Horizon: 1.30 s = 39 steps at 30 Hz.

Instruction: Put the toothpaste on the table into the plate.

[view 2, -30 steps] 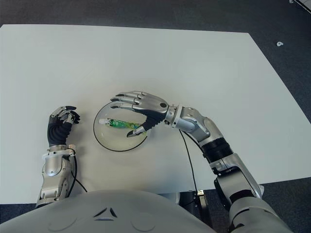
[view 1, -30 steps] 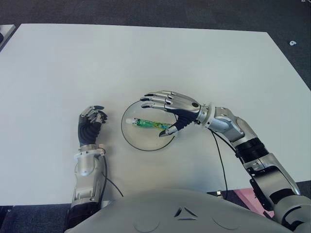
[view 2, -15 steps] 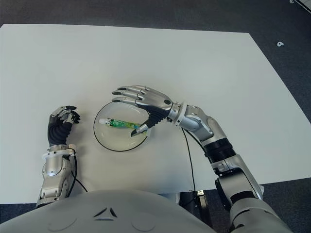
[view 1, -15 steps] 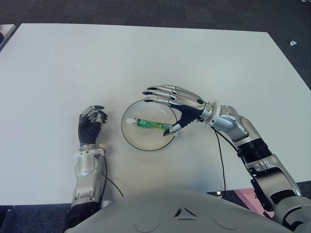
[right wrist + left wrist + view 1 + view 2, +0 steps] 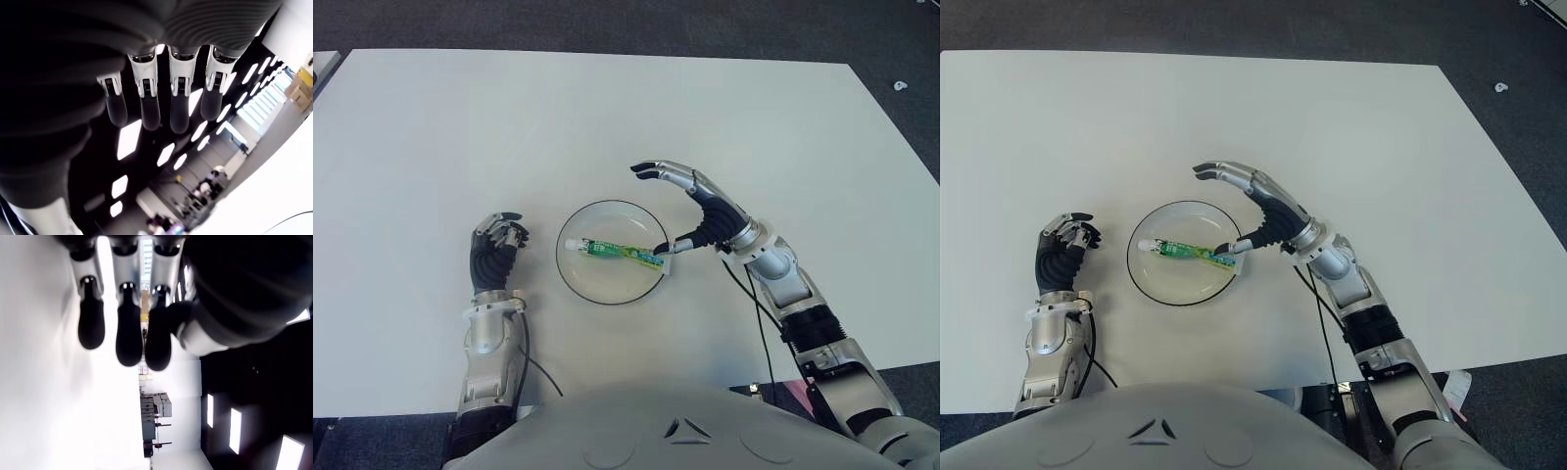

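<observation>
A green and white toothpaste tube [image 5: 615,250] lies across the round clear plate [image 5: 585,283] on the white table [image 5: 607,117], its white cap toward my left. My right hand [image 5: 690,208] is open just off the plate's right rim, fingers spread and raised, thumb tip near the tube's tail end. It holds nothing. My left hand [image 5: 497,240] shows to the left of the plate, fingers curled, holding nothing.
A black cable [image 5: 754,313] runs along my right forearm down to the table's near edge. Dark carpet [image 5: 607,24] surrounds the table on the far side and on the right.
My right hand has drawn back to the right, off the plate, and tilted up with fingers spread. The toothpaste stays lying in the plate. The left hand has not moved.
</observation>
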Each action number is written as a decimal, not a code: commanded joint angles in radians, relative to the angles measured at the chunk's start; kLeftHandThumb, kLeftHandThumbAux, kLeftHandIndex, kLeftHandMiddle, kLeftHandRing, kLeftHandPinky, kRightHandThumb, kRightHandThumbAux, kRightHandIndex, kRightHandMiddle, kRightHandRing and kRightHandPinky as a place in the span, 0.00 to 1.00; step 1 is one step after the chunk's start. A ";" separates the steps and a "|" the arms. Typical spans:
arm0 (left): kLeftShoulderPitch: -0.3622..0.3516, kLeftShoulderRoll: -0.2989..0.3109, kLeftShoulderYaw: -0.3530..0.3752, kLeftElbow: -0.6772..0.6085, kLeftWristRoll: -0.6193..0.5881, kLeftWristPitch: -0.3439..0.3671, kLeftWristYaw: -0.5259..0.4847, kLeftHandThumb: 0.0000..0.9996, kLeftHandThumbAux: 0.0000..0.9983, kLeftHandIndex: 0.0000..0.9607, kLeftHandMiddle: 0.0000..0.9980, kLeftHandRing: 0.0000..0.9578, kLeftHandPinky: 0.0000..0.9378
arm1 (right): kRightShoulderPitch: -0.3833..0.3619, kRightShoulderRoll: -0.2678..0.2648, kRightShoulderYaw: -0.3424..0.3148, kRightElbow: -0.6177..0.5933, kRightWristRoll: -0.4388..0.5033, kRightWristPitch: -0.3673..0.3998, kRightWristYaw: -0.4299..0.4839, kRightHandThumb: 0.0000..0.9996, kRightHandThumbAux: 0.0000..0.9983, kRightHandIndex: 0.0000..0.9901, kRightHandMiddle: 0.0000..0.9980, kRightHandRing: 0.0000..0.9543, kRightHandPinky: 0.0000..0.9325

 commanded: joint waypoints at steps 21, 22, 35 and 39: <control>0.005 0.018 -0.009 0.057 -0.001 0.079 -0.012 0.71 0.71 0.45 0.62 0.63 0.62 | 0.225 0.324 -0.233 -0.153 0.505 0.524 -0.063 0.71 0.73 0.44 0.67 0.69 0.69; 0.005 0.018 -0.010 0.056 0.000 0.082 -0.011 0.71 0.71 0.45 0.62 0.63 0.62 | 0.235 0.336 -0.238 -0.168 0.495 0.544 -0.089 0.71 0.72 0.44 0.67 0.70 0.69; -0.005 0.017 -0.014 0.056 0.000 0.093 -0.007 0.71 0.71 0.45 0.62 0.63 0.63 | 0.299 0.421 -0.302 -0.206 0.435 0.659 -0.196 0.71 0.72 0.44 0.68 0.69 0.63; -0.007 0.013 -0.014 0.057 -0.006 0.091 -0.008 0.71 0.71 0.45 0.61 0.63 0.63 | 0.280 0.426 -0.335 -0.136 0.420 0.644 -0.184 0.71 0.72 0.44 0.68 0.69 0.60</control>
